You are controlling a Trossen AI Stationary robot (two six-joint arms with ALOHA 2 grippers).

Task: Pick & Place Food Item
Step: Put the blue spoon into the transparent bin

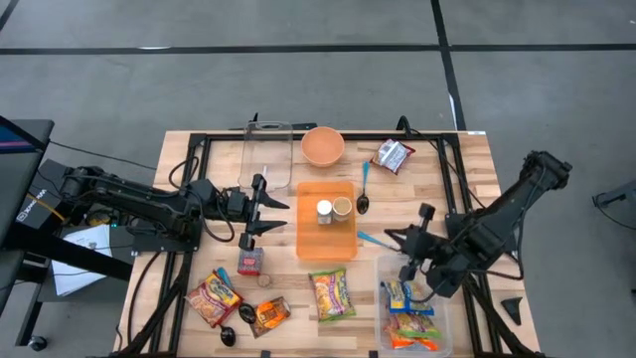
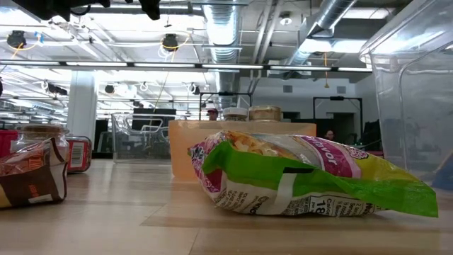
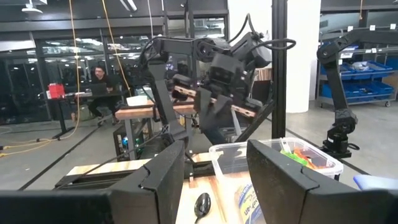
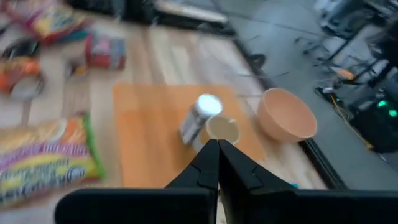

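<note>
A green and pink snack bag (image 1: 333, 295) (image 2: 304, 177) lies flat on the table near its front edge. To its right stands a clear bin (image 1: 437, 333) (image 3: 277, 152) with several food packs inside. My right gripper (image 1: 402, 242) (image 4: 217, 158) is shut and empty, raised just off the bin's far left corner and pointing toward the orange tray (image 1: 310, 244) (image 4: 143, 124). My left gripper (image 1: 266, 209) (image 3: 214, 180) hovers open left of the tray, with nothing between its fingers.
Two small jars (image 1: 332, 209) stand on the tray. At the back are an orange bowl (image 1: 322, 146), a clear container (image 1: 266, 154) and a packet (image 1: 393, 156). A spoon (image 1: 363, 199) lies right of the tray. A red can (image 1: 250, 263) and snack packs (image 1: 214, 298) sit front left.
</note>
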